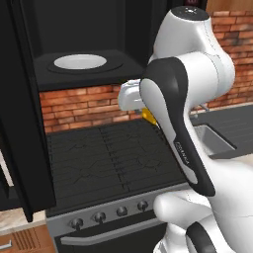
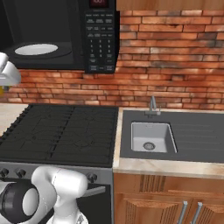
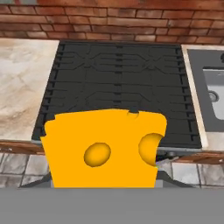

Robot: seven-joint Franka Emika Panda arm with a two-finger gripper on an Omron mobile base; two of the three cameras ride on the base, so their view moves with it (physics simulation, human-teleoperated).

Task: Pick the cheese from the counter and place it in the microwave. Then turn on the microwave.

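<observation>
Hand view: the cheese [image 3: 103, 148] sits right at the gripper, a yellow-orange slab with holes blocking the fingertips, so the jaws stand part open and look clamped on it, the wide face toward the camera and the long axis running across the view. Below and beyond it lie the black stovetop [image 3: 120, 94], the counter [image 3: 22, 87] to the left and the sink [image 3: 214, 96] to the right, so the cheese is lifted off the counter, in the air over the stove's near edge. In the left base view a sliver of cheese [image 1: 147, 115] peeks out past the arm's forearm, just under the wrist, and the microwave [image 1: 81, 47] is open above the stove with a white plate on its dark turntable [image 1: 80, 62] exposed; the cavity lies up and to the left of the cheese, farther back toward the brick wall. One arm only, so no choice of hand. Coming move, as I judge it: raise and carry the cheese left and back into the opening, clearing the cavity's lower lip. In the right base view the button panel [image 2: 100, 37] has small white lettering and a red display at the top, both too small to read. No brands visible but the arm's own, on its forearm.
</observation>
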